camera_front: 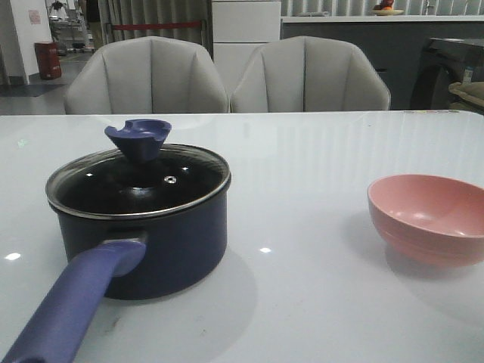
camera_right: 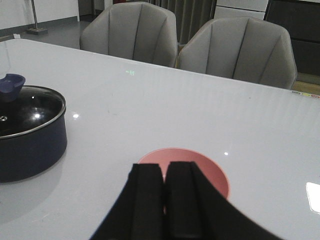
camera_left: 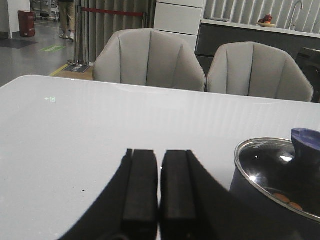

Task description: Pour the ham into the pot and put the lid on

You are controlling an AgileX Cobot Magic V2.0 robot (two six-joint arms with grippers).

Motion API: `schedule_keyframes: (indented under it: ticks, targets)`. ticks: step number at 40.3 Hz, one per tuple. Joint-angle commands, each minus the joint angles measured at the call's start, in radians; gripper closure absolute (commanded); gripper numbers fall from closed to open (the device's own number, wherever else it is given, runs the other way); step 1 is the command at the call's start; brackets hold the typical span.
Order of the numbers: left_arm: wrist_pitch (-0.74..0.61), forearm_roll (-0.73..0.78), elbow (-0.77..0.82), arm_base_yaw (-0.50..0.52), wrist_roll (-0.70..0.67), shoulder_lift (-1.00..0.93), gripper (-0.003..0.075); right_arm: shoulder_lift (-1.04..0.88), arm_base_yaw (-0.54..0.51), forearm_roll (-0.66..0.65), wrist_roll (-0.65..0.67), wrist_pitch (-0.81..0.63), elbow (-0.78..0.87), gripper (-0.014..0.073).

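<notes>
lid [camera_front: 140, 181] seated on pot [camera_front: 144, 242] at 9 o'clock, ham [camera_left: 289, 201] inside, pink bowl [camera_front: 431, 215] at 3 o'clock; both claws, left [camera_left: 159, 187] and right [camera_right: 165, 192], clenched empty: recommend withdrawing clear without nudging the handle.

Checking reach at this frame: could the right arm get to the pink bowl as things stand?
Probably yes. The right gripper, shut and empty, is held back short of the pink bowl, and nothing stands between them; the pot with its lid on sits well off to the side.
</notes>
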Motion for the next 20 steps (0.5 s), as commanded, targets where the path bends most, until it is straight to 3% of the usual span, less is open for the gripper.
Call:
schedule_keyframes:
  ticks: [1, 6, 20]
  targets:
    - [-0.077, 0.025, 0.032, 0.003, -0.051, -0.019, 0.0606, 0.01, 0.002, -0.007, -0.007, -0.08, -0.027, 0.0453]
    - [-0.077, 0.079, 0.032, 0.003, -0.126, -0.019, 0.0606, 0.01, 0.002, -0.007, -0.007, -0.08, -0.027, 0.0453]
    - [-0.075, 0.079, 0.032, 0.003, -0.126, -0.019, 0.0606, 0.01, 0.002, -0.007, -0.007, -0.08, -0.027, 0.0453]
